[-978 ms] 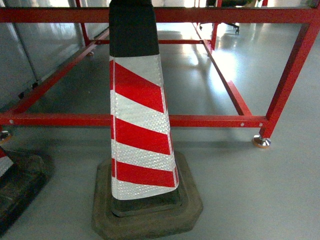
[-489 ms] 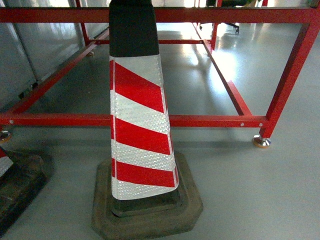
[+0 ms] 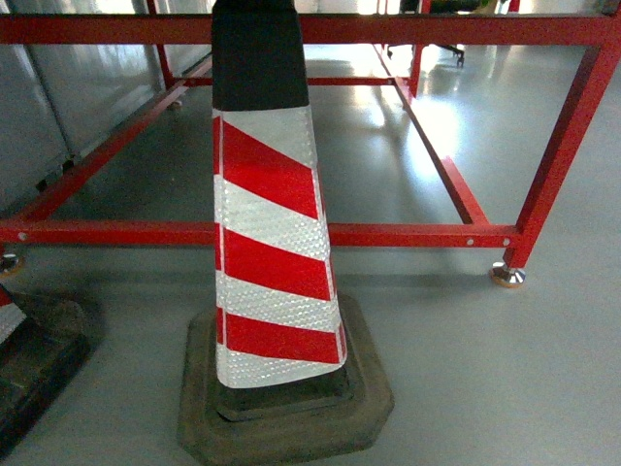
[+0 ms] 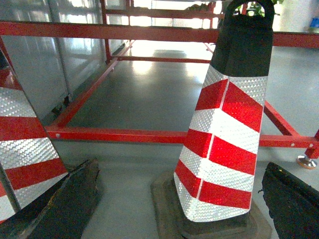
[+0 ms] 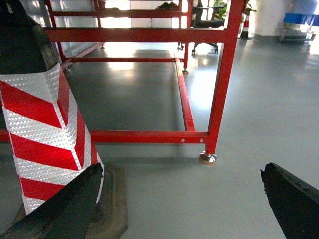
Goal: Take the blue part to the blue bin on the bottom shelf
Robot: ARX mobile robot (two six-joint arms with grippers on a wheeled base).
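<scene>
The blue part, the blue bin and the bottom shelf are not to be made out in any of the three views. A red-and-white striped traffic cone (image 3: 272, 243) with a black top stands on a dark rubber base straight ahead on the grey floor. In the left wrist view my left gripper (image 4: 179, 209) is open, and the dark fingers (image 4: 70, 204) frame that cone (image 4: 224, 134) without holding it. My right gripper (image 5: 179, 204) is open too, with black fingers (image 5: 294, 199) wide apart over bare floor and the cone (image 5: 45, 134) at its left. Neither gripper shows in the head view.
A red steel frame (image 3: 417, 235) with low floor rails and a footed post (image 3: 506, 275) stands behind the cone. A second cone (image 4: 22, 144) and its base (image 3: 29, 359) sit at the left. Something blue (image 5: 301, 19) shows far back right, too small to tell.
The head view has not shifted: the left cone's base sits where it was in frame. Nothing has moved.
</scene>
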